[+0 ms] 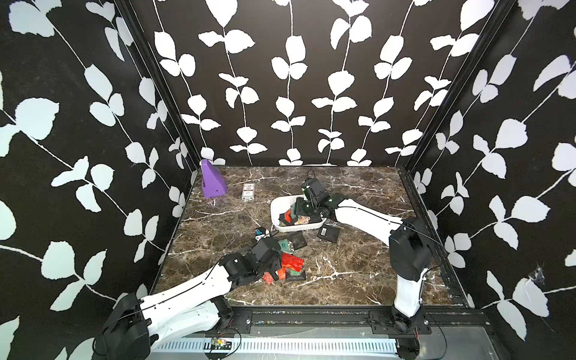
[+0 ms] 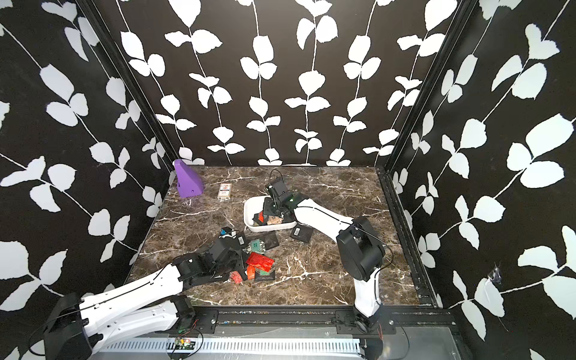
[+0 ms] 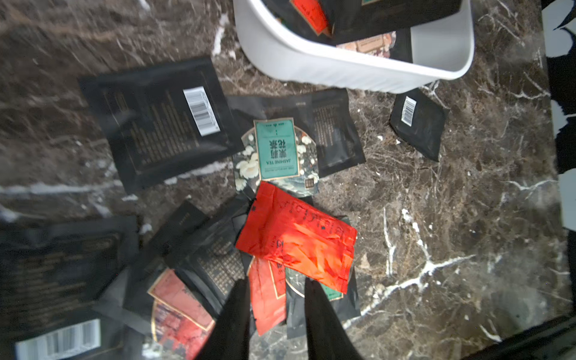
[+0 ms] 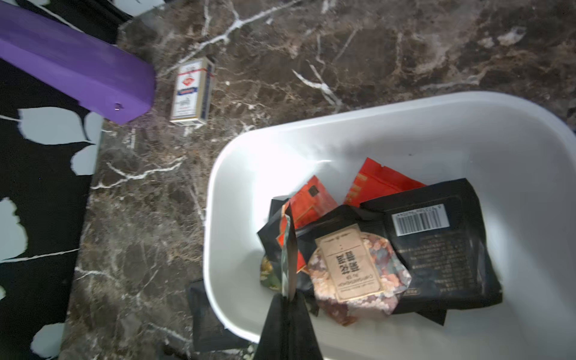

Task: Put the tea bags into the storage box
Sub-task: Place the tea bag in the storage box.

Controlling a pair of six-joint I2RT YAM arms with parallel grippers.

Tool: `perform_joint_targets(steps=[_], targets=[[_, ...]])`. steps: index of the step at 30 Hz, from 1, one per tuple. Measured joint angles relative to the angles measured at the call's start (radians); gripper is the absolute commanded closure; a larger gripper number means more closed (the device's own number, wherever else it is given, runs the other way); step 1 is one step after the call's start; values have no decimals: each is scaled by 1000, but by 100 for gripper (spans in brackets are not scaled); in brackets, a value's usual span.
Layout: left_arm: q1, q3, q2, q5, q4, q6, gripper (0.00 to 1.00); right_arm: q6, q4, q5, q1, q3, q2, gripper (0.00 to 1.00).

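Status: partly complete. The storage box (image 4: 405, 131), a smooth white plastic tub with rounded corners and low walls, stands near the middle of the table (image 1: 358, 265). It holds several tea bags (image 4: 436, 243) stacked loosely at one end, and the rest of its floor is bare. The right claw (image 4: 288, 300) hangs over the box, pressed together on a held bag (image 4: 287, 249) that is gripped edge-on and not yet released. Left to do: a loose, overlapping pile (image 1: 291, 261) of around ten bags lies in front of the box, and a single black bag (image 1: 328, 232) lies just beside its front wall. The left claw (image 3: 276, 282) hovers low over that pile, fingers spread, gripping nothing. The bags are flat, square, crinkled foil. Most are matte black with white barcode labels, some are glossy red-orange, and there are some green-labelled bags (image 3: 276, 149). The table surface is dark stone-pattern with white veins.
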Motion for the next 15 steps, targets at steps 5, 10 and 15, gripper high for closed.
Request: perform_joint_targets(steps=[5, 10, 15], targets=[[0, -10, 30, 50, 22, -2, 71, -13, -49, 21, -52, -1, -9, 59], [0, -11, 59, 72, 32, -1, 71, -53, -100, 62, -89, -48, -120, 52], [0, -11, 98, 73, 33, 1, 77, -79, -103, 84, -89, -184, -374, 52]])
